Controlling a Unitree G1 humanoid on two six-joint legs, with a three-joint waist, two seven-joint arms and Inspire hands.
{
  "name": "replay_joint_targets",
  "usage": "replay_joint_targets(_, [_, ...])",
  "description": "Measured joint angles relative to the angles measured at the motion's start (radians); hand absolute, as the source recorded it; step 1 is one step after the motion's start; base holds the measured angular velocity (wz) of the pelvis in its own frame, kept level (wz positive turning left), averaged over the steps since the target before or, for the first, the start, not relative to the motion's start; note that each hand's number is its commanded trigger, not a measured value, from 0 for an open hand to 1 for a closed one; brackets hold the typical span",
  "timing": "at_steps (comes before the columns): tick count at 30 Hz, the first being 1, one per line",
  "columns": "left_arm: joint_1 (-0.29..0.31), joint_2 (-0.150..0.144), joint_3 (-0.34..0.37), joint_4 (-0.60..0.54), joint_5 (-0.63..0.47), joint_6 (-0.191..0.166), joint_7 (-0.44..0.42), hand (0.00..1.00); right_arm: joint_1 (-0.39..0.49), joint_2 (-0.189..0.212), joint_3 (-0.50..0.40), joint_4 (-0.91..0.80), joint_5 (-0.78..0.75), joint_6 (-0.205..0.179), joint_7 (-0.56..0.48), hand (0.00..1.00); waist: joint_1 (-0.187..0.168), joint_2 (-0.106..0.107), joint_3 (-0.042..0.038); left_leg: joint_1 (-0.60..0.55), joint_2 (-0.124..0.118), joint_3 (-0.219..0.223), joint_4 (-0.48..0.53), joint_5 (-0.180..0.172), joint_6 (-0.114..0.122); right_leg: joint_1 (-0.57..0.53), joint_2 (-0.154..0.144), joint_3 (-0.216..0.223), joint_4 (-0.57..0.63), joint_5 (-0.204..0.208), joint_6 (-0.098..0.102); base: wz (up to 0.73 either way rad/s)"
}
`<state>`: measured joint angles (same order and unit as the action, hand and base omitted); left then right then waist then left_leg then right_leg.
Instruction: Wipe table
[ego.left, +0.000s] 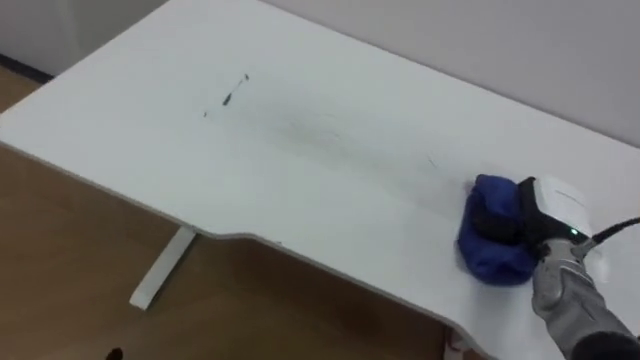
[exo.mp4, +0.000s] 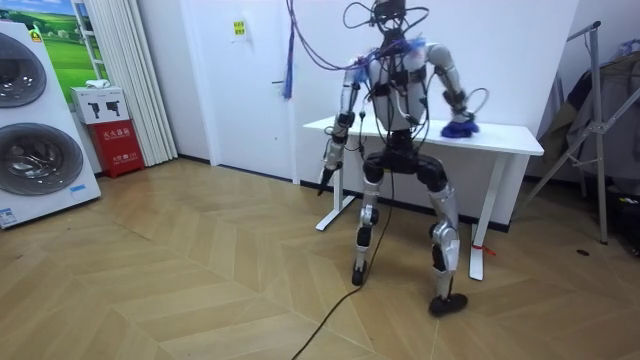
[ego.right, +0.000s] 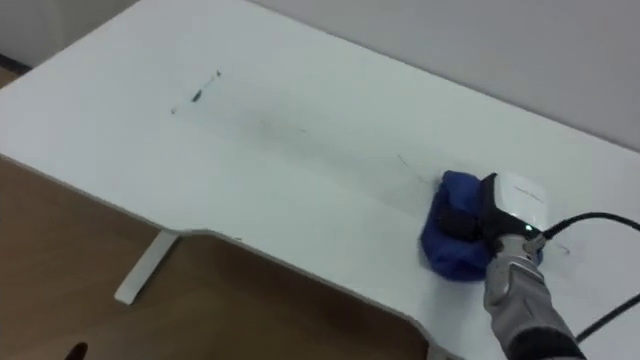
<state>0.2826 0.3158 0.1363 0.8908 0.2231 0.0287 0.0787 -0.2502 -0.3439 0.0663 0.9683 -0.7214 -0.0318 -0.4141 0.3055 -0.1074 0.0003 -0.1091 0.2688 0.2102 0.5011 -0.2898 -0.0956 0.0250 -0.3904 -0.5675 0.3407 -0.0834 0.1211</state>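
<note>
The right hand (ego.left: 522, 215) presses down on the table (ego.left: 120, 120) with its fingers curled into a bunched blue cloth (ego.left: 490, 250), grasping it, and most of the cloth bulges out on the hand's left side. Well off to the left of the hand and further from the robot, short dark marks (ego.left: 232, 95) sit unwiped, with a faint grey smear (ego.left: 320, 130) between them and the cloth (so I judge the wiping well under way, with the stretch out to the marks already smeared). The left hand (exo.mp4: 328, 160) hangs at the robot's side beside the table's edge, idle.
</note>
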Motion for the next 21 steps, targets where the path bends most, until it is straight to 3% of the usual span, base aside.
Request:
replay_joint_targets(1, [-0.001, -0.008, 0.001, -0.001, -0.02, -0.004, 0.009, 0.0, 0.0, -0.005, -0.009, -0.009, -0.019, 0.0, 0.013, 1.0, -0.012, -0.003, 0.0005, 0.008, 0.024, 0.006, 0.001, 0.006, -0.033, -0.005, 0.035, 0.009, 0.011, 0.011, -0.003, -0.41])
replay_joint_targets(2, [0.004, -0.02, 0.001, -0.007, -0.034, -0.008, 0.024, 0.0, -0.002, -0.018, -0.011, -0.027, -0.032, 0.004, 0.025, 1.0, -0.015, 0.004, -0.0011, 0.014, 0.048, 0.01, 0.004, 0.012, -0.07, -0.009, 0.06, 0.004, 0.036, -0.026, 0.035, -0.41])
replay_joint_targets(3, [0.005, -0.036, 0.001, -0.008, -0.034, -0.009, 0.029, 0.0, -0.001, -0.027, -0.011, -0.04, -0.039, 0.011, 0.03, 1.0, -0.017, 0.023, -0.0022, 0.018, 0.072, 0.005, -0.002, 0.018, -0.088, -0.015, 0.08, 0.001, 0.062, -0.046, 0.02, -0.33])
replay_joint_targets(4, [0.008, -0.061, -0.002, -0.012, -0.033, -0.013, 0.028, 0.0, -0.002, -0.042, -0.011, -0.062, -0.043, 0.024, 0.04, 1.0, -0.021, 0.035, -0.0037, 0.03, 0.098, 0.002, -0.027, 0.042, -0.111, -0.038, 0.1, 0.0, 0.101, -0.095, -0.004, -0.2])
replay_joint_targets(5, [0.012, -0.093, -0.005, -0.014, -0.031, -0.012, 0.027, 0.0, -0.008, -0.054, -0.011, -0.093, -0.066, 0.043, 0.059, 1.0, -0.02, 0.045, -0.0042, 0.033, 0.104, 0.0, -0.034, 0.059, -0.105, -0.06, 0.117, 0.022, 0.135, -0.136, -0.019, -0.14])
replay_joint_targets(6, [0.014, -0.105, -0.008, -0.014, -0.03, -0.011, 0.027, 0.0, -0.01, -0.057, -0.01, -0.11, -0.077, 0.054, 0.068, 1.0, -0.02, 0.05, -0.0017, 0.029, 0.098, 0.0, -0.024, 0.063, -0.099, -0.063, 0.119, 0.022, 0.146, -0.148, -0.027, -0.13])
replay_joint_targets(8, [0.043, -0.115, -0.034, -0.004, -0.034, -0.008, 0.024, 0.0, -0.069, -0.043, 0.019, -0.136, -0.136, 0.072, 0.111, 1.0, -0.004, 0.058, 0.0061, 0.0, 0.074, -0.004, 0.034, 0.082, -0.064, -0.085, 0.139, 0.048, 0.17, -0.177, -0.056, -0.31])
replay_joint_targets(9, [0.051, -0.119, -0.034, -0.003, -0.033, -0.004, 0.024, 0.0, -0.09, -0.041, 0.04, -0.139, -0.157, 0.08, 0.121, 1.0, 0.005, 0.051, 0.0127, -0.009, 0.056, -0.018, 0.045, 0.074, -0.049, -0.09, 0.143, 0.057, 0.17, -0.179, -0.062, -0.42])
replay_joint_targets(10, [0.059, -0.128, -0.036, -0.004, -0.032, 0.005, 0.022, 0.0, -0.13, -0.036, 0.074, -0.165, -0.18, 0.095, 0.138, 1.0, 0.013, 0.068, 0.0159, -0.037, 0.001, -0.039, 0.048, 0.049, -0.014, -0.095, 0.149, 0.085, 0.159, -0.178, -0.07, -0.31])
replay_joint_targets(11, [0.064, -0.134, -0.04, -0.004, -0.034, 0.018, 0.015, 0.0, -0.171, -0.031, 0.105, -0.173, -0.181, 0.096, 0.138, 1.0, 0.03, 0.078, 0.0275, -0.043, -0.069, -0.044, -0.002, 0.041, -0.001, -0.097, 0.151, 0.102, 0.15, -0.177, -0.071, -0.3])
replay_joint_targets(12, [0.063, -0.133, -0.039, -0.004, -0.034, 0.023, 0.01, 0.0, -0.187, -0.027, 0.119, -0.174, -0.183, 0.095, 0.138, 1.0, 0.04, 0.082, 0.0279, -0.037, -0.095, -0.053, -0.024, 0.047, 0.009, -0.101, 0.153, 0.114, 0.143, -0.176, -0.072, -0.48])
replay_joint_targets(13, [0.063, -0.131, -0.028, -0.005, -0.035, 0.027, 0.005, 0.0, -0.214, -0.012, 0.153, -0.183, -0.203, 0.092, 0.144, 1.0, 0.075, 0.082, 0.026, -0.018, -0.111, -0.053, -0.071, 0.061, 0.009, -0.116, 0.167, 0.132, 0.12, -0.166, -0.073, -0.32])
replay_joint_targets(16, [0.058, -0.133, -0.022, -0.007, -0.034, 0.034, -0.005, 0.0, -0.217, -0.008, 0.16, -0.236, -0.238, 0.057, 0.141, 1.0, 0.082, 0.073, 0.021, -0.005, -0.14, -0.064, -0.171, 0.11, 0.012, -0.106, 0.167, 0.096, 0.053, -0.139, -0.061, 0.14])
replay_joint_targets(18, [0.06, -0.135, -0.021, -0.014, -0.036, 0.038, -0.008, 0.0, -0.205, -0.011, 0.155, -0.236, -0.229, 0.057, 0.131, 1.0, 0.064, 0.073, 0.0202, 0.0, -0.152, -0.077, -0.192, 0.117, 0.017, -0.081, 0.162, 0.078, 0.034, -0.128, -0.055, 0.37])
replay_joint_targets(20, [0.064, -0.133, -0.014, -0.037, -0.035, 0.054, -0.007, 0.0, -0.14, -0.027, 0.124, -0.224, -0.214, 0.047, 0.107, 1.0, 0.001, 0.066, 0.0197, 0.006, -0.179, -0.118, -0.202, 0.123, 0.025, -0.052, 0.147, 0.069, 0.025, -0.124, -0.046, 0.67])
replay_joint_targets(21, [0.063, -0.132, -0.011, -0.037, -0.035, 0.054, -0.007, 0.0, -0.112, -0.027, 0.103, -0.23, -0.21, 0.038, 0.087, 1.0, -0.012, 0.065, 0.019, 0.013, -0.184, -0.12, -0.204, 0.123, 0.025, -0.036, 0.146, 0.069, 0.017, -0.122, -0.04, 0.52])
